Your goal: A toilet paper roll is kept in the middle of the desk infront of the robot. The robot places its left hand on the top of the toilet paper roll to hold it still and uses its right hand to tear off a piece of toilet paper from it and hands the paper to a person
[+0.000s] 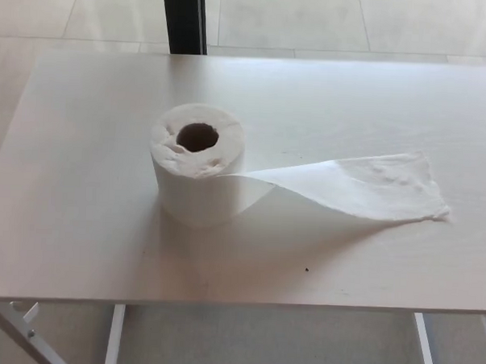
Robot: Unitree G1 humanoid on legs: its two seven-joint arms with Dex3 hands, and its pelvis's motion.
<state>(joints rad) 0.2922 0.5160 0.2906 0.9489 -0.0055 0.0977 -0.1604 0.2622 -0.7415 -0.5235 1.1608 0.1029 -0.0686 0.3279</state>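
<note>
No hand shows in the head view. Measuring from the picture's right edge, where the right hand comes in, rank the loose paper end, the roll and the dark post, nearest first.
1. loose paper end: lying flat on the desk, right of centre.
2. roll: standing upright mid-desk, left of centre.
3. dark post: beyond the desk's far edge, at the top left of centre.

You look down on a pale, faintly wood-grained desk (80, 223) that fills most of your view, its surface evenly and softly lit. Below its near edge you see white metal legs (113, 337) at the left and right. Beyond the far edge lies a floor of large light tiles (331, 21), and a dark upright post (184, 18) rises from it.
</note>
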